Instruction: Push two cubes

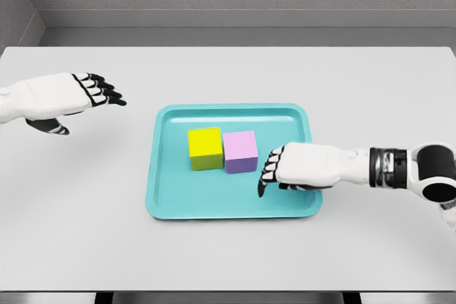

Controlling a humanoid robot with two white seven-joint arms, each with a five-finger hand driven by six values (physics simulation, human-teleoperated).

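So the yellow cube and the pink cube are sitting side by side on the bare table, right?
Not quite. The head view shows the yellow cube and the pink cube side by side inside the teal tray, not on the bare table.

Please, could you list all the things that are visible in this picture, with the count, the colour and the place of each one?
table: 1, light grey, fills the view.
tray: 1, teal, middle of table.
yellow cube: 1, yellow, in tray, left of the pink one, sides touching.
pink cube: 1, pink-lilac, in tray.
left hand: 1, white and black, over table left of tray, open.
right hand: 1, white and black, over tray right of pink cube, open.
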